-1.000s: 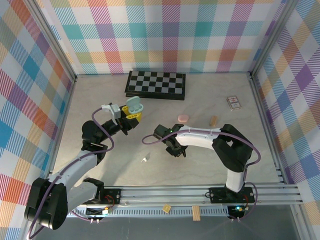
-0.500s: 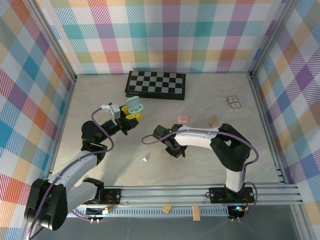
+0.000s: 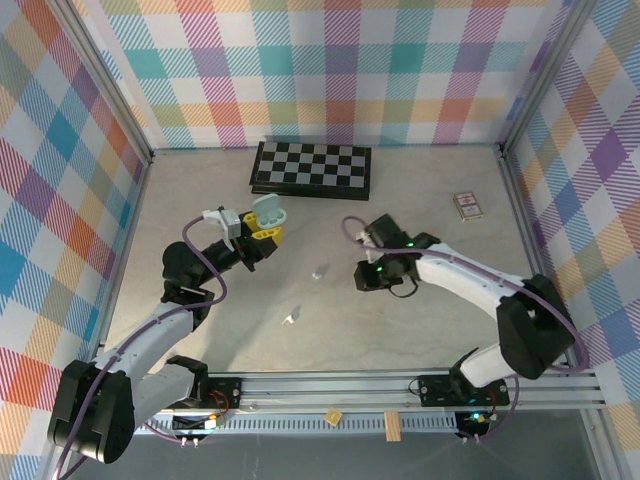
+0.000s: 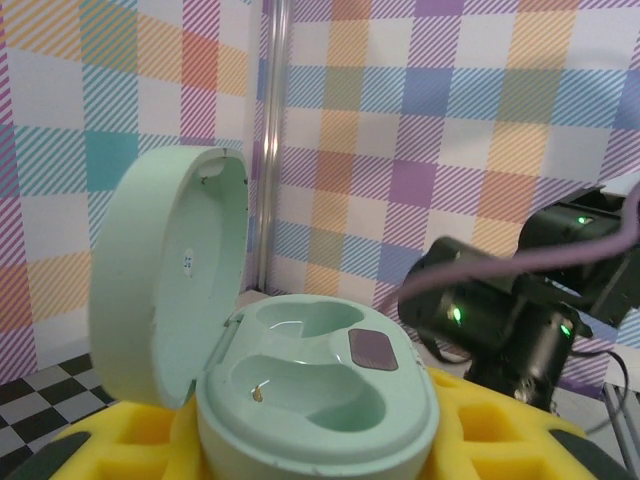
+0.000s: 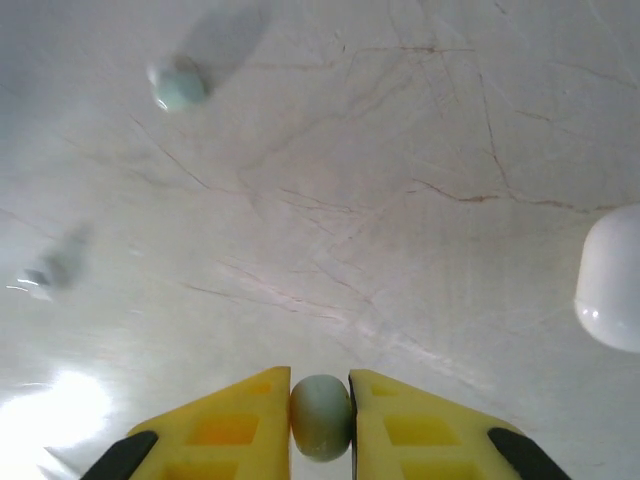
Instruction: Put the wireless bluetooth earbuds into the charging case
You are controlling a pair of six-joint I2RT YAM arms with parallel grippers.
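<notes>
The right gripper (image 5: 320, 392) pinches a mint earbud (image 5: 320, 422) between its yellow tips. The left gripper (image 3: 265, 232) grips the open case (image 4: 318, 400) (both cups look empty). Next, I think, the earbud must travel over and slide gently into a cup.

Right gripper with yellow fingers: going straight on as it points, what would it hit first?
Probably the bare, pale marbled tabletop; the right gripper, pinching a tiny mint green earbud, points down at it.

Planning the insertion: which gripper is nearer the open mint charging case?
Left. The left gripper holds the case; the right gripper, shut on a mint earbud, sits apart to its right.
</notes>
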